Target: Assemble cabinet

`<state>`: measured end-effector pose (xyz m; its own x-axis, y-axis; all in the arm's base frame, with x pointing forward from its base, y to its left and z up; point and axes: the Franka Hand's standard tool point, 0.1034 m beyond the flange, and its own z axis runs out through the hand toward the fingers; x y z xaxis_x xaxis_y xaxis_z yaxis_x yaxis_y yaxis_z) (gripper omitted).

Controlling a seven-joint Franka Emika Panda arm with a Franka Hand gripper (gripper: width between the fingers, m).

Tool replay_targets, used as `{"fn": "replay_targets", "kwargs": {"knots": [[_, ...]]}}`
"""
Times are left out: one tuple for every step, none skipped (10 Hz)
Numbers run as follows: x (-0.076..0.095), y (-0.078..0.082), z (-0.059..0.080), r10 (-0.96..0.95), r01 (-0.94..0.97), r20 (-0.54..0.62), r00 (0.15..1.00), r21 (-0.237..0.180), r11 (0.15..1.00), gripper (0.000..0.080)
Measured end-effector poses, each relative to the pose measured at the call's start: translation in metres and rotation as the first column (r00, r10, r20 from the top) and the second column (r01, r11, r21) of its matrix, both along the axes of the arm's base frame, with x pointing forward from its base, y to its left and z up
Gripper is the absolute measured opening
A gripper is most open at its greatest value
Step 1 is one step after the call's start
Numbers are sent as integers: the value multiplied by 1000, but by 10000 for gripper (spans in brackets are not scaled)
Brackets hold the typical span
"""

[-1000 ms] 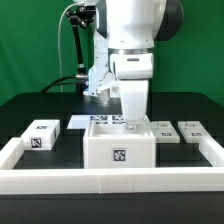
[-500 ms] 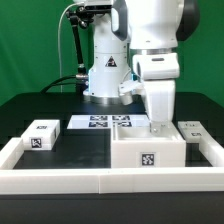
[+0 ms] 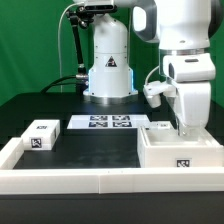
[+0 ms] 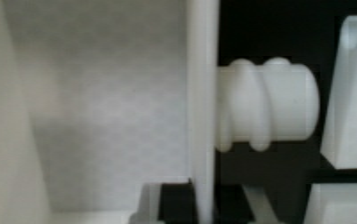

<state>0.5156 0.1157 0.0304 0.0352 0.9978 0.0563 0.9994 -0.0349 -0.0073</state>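
A block [image 3: 40, 135] lies at lower left on the table [image 3: 100, 147], with the marker board [image 3: 107, 123] at centre. At lower right, the hand [image 3: 188, 130] clamps the box [image 3: 165, 152] by its wall, apparently placing it in the corner. Next it probably needs to release, then fetch a part.

1. Box body [image 3: 180, 150]: white plastic, matt, smooth walls.
2. Small block [image 3: 42, 134]: matt white plastic, printed black-and-white tag.
3. Ribbed knob [image 4: 273, 105]: smooth white plastic, faint sheen.
4. Arm shell [image 3: 190, 30]: glossy white plastic.
5. Table [image 3: 40, 105]: black, matt.
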Motion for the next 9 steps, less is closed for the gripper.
{"fn": "replay_targets", "kwargs": {"knots": [[1, 0, 0, -8, 8, -4, 1000, -2, 1000, 34], [1, 0, 0, -22, 22, -6, 1000, -3, 1000, 34], [1, 0, 0, -22, 22, -6, 1000, -3, 1000, 34], [1, 0, 0, -23, 23, -6, 1000, -3, 1000, 34], [1, -1, -1, -24, 24, -6, 1000, -3, 1000, 34], [1, -1, -1, -24, 24, -6, 1000, -3, 1000, 248], [1, -1, -1, -25, 25, -7, 1000, -3, 1000, 248], [1, -2, -1, -25, 25, -7, 1000, -3, 1000, 431], [1, -2, -1, -25, 25, -7, 1000, -3, 1000, 566]]}}
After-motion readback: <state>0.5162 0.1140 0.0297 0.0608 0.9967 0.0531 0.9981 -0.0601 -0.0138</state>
